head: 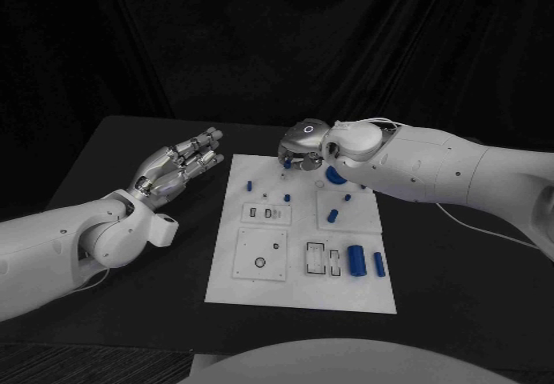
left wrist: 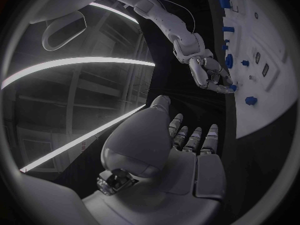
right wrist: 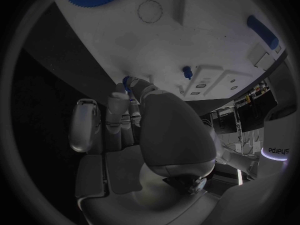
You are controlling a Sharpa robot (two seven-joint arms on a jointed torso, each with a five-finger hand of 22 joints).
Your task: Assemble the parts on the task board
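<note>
Head view: black table [head: 138, 136] (white task board [head: 295, 288])

Black table [head: 138, 240], matte, dark drape behind. White task board [head: 303, 288] lies flat on it, approx. centre, long side running away from robot. Bare black surface on both sides of board and along near edge.

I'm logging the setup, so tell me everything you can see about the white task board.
The task board is a flat white rectangular plate lying on the black table. Its surface carries raised square panels with round and slotted cutouts. Small blue parts lie or stand on it. The right hand reaches over its far edge, fingertips at a small blue part.
</note>
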